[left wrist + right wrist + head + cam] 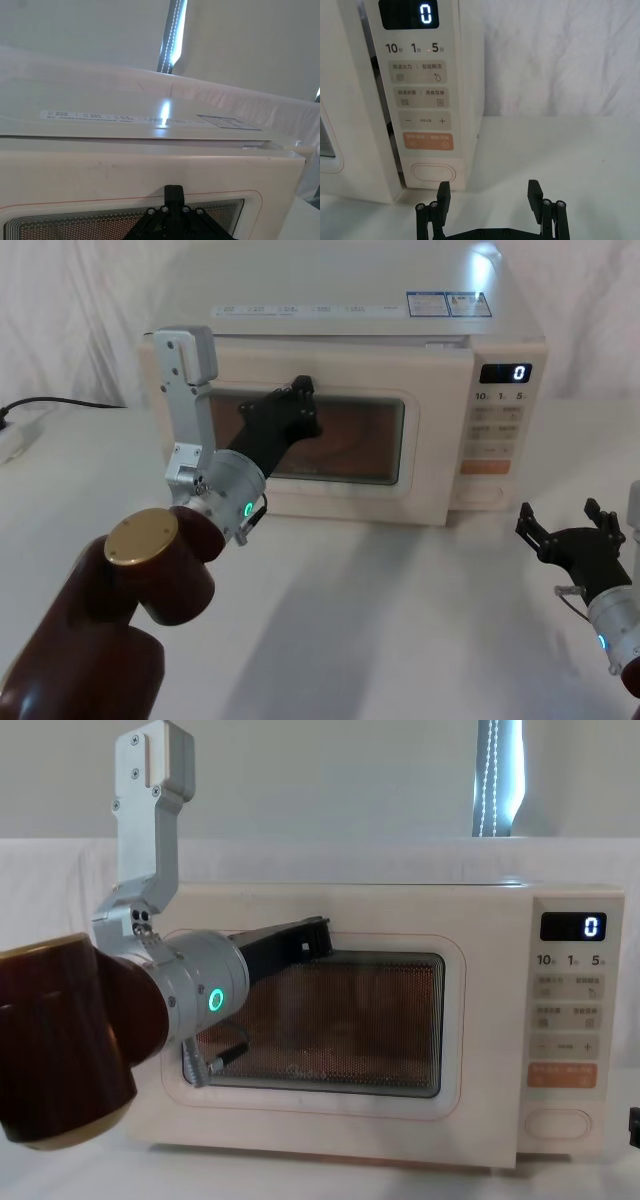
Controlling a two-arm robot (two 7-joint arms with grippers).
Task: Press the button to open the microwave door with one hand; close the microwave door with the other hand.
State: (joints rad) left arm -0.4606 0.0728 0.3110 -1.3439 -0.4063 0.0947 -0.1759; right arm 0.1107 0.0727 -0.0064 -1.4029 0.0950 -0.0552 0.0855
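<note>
Door [330, 425] sits slightly ajar (gap beside the panel); push flat with your left gripper [300, 398], which is shut. Right gripper [570, 525] waits wide, below the button [433, 172].

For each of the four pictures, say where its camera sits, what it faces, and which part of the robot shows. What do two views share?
Head: high, looking down at the microwave door; both arms.
Chest: low, facing the door; left gripper.
Left wrist: at the door's top edge; its fingers.
Right wrist: facing the button; right gripper open.
Chest and right wrist share the button.
</note>
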